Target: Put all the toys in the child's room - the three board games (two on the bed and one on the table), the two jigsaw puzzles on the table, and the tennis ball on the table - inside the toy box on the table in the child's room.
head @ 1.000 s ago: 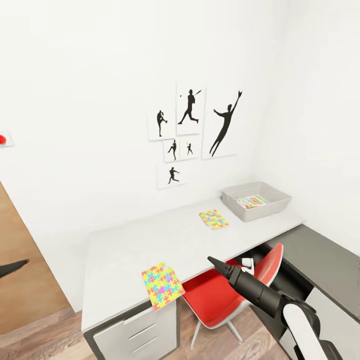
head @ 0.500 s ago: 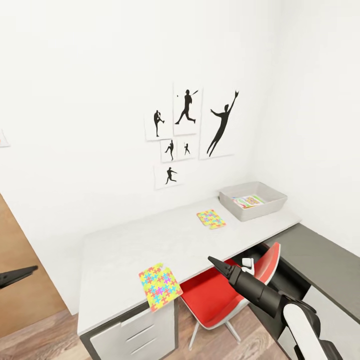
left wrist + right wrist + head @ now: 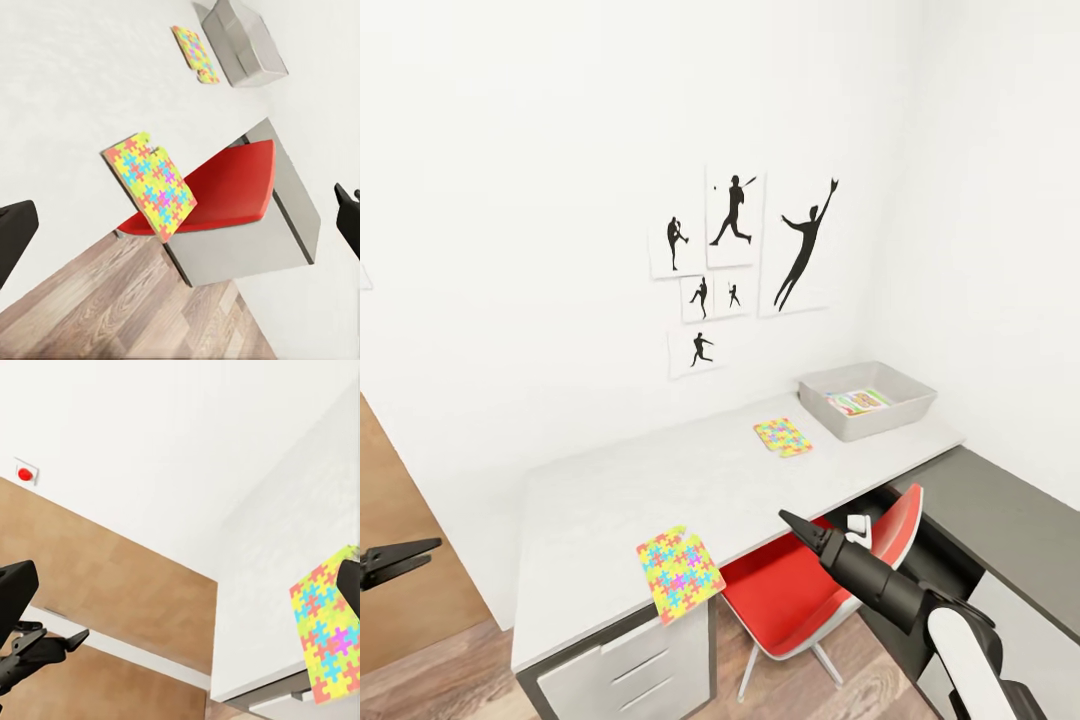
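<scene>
Red chair (image 3: 810,590) lower centre, tucked at desk edge. Six black silhouette prints (image 3: 745,265) mid-frame on wall.

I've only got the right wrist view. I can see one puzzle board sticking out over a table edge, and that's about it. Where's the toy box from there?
Observer: In the head view, the toy box sits at the far right end of the table, near the corner of the room.
Operator: Is anything in it already?
Observer: Yes, one colourful board game lies flat inside it.
Operator: And the other puzzle?
Observer: The second jigsaw puzzle lies flat on the table just left of the toy box, not touching it.
</scene>
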Controlling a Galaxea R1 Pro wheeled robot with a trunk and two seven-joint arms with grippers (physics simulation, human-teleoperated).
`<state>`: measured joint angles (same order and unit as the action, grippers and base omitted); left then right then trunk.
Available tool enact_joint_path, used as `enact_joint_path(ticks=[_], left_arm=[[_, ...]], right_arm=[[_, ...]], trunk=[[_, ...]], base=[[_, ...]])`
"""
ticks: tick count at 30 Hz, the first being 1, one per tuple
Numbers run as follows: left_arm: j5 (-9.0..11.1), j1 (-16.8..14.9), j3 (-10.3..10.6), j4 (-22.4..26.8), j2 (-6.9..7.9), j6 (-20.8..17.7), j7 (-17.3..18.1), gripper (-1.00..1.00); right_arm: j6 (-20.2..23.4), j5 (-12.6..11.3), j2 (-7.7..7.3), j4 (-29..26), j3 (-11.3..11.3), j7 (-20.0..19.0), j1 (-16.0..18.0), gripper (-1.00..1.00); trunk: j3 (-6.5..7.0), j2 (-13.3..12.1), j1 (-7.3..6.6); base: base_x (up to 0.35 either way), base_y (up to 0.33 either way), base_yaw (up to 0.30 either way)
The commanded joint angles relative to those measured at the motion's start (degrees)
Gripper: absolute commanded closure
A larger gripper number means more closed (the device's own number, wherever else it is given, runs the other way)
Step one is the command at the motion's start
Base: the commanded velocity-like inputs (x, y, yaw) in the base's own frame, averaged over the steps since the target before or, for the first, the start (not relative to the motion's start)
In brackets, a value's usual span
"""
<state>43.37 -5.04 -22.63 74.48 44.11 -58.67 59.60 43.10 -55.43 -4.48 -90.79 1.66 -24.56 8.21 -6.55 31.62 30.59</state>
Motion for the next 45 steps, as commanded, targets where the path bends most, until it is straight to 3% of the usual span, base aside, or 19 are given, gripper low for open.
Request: enact_joint_path(ticks=[1, 7, 17, 21, 45], left_arm=[[-0.04, -0.06, -0.01, 0.08, 0.01, -0.47, 0.16, -1.00], [-0.04, -0.06, 0.09, 0.30, -0.04, -1.07, 0.08, -1.00], [0.31, -0.06, 0.98, 0.33, -0.47, -1.23, -0.03, -1.00], [0.48, -0.10, 1.45, 0.32, -1.45, -1.23, -0.01, -1.00], [0.26, -0.48, 2.03, 0.81, -2.17, -1.30, -0.04, -1.00]], right_arm=[[0.18, -0.09, -0.03, -0.01, 0.10, -0.12, 0.05, -1.00], [-0.26, -0.11, -0.07, 0.00, 0.14, -0.15, 0.05, -1.00], [-0.37, -0.28, -0.08, 0.01, 0.23, -0.11, 0.05, -1.00], [-0.26, -0.42, -0.13, 0.01, 0.28, -0.07, 0.05, -1.00], [-0.30, -0.59, -0.18, 0.01, 0.36, -0.22, 0.05, -1.00]], trunk=[[-0.30, 0.52, 0.25], [-1.37, 2.93, 1.57], [-1.37, 2.93, 1.57], [-1.37, 2.93, 1.57], [-5.67, 12.55, 6.84]], base=[[0.000, 0.000, 0.000], [0.000, 0.000, 0.000], [0.000, 0.000, 0.000], [0.000, 0.000, 0.000], [-0.032, 0.000, 0.000]])
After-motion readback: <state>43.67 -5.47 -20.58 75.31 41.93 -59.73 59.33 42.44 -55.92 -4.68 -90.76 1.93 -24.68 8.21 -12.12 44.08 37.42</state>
